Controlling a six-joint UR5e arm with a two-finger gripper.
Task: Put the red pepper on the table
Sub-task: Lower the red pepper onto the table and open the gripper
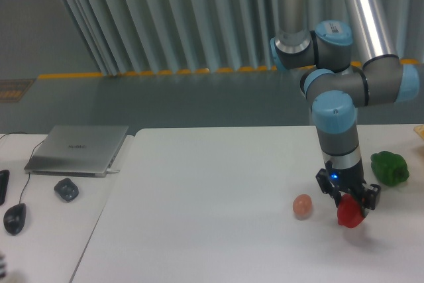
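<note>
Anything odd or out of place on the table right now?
Nothing stands out. The hand holds the red pepper low over the table, just right of the egg; the green pepper sits undisturbed.

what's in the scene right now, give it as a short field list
gripper: pointing down, jaws shut on the pepper
pepper: red, held just above the table, right of the egg
egg: on the table, apart from the pepper
green pepper: on the table near the right edge
table: white, large
laptop: closed, on the side desk at left
mouse: on the side desk, no hand on it
</note>
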